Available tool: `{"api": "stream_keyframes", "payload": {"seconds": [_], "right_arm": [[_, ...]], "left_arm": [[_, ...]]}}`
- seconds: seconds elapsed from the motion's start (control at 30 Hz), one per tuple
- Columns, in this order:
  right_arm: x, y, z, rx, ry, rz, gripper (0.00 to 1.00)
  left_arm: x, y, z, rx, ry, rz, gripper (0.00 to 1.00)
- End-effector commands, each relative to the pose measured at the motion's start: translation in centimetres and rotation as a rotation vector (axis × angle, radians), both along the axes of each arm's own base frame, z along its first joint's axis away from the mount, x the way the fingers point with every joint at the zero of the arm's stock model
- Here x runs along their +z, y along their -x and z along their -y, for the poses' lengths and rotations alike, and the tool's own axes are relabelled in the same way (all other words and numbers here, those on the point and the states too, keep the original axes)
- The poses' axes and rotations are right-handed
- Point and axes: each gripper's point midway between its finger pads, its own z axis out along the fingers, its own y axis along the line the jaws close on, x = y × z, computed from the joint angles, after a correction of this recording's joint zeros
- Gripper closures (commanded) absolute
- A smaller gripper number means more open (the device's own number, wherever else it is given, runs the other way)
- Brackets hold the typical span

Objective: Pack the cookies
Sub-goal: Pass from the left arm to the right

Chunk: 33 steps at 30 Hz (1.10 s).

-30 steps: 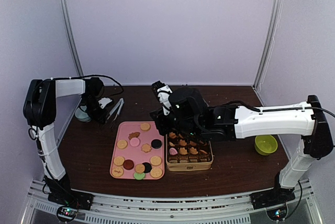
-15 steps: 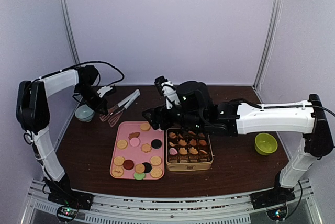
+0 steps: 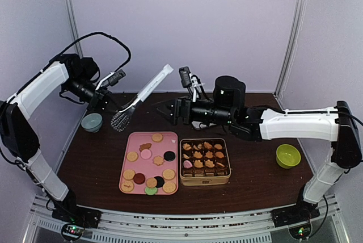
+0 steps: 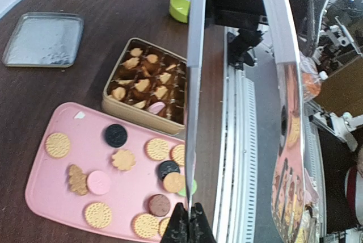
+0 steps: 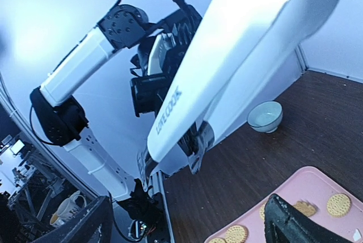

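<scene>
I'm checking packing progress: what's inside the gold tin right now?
The gold tin holds brown paper cups; most carry tan cookies, one a pink cookie. The cups cover the tin's floor, and whether each near-row cup is filled I cannot tell.

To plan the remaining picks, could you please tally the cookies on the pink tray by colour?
Tan cookies: 9
Black cookies: 2
Pink cookies: 1
Dark red cookies: 1
Green cookies: 1
Total on the pink tray: 14
</scene>
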Motion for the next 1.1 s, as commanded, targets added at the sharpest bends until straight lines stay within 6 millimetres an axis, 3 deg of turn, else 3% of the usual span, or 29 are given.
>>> {"api": "stream_keyframes", "payload": {"seconds": [0.0, 0.27, 0.6, 1.07], "right_arm": [[3.7, 0.6, -0.4, 0.089, -0.135, 0.04, 0.08], [4.6, 0.5, -0.6, 0.227, -0.216, 0.004, 0.14], [4.8, 0.9, -0.4, 0.354, -0.19, -0.024, 0.23], [4.2, 2.2, -1.6, 0.485, -0.129, -0.066, 0.35]], "left_arm": [[2.0, 3.2, 1.3, -0.101, 0.155, -0.068, 1.0], [0.9, 5.1, 1.7, -0.175, 0.124, -0.037, 1.0], [-0.4, 5.3, 1.8, -0.2, 0.078, -0.044, 1.0], [-1.0, 5.0, 2.2, -0.21, 0.067, -0.064, 1.0]]}}
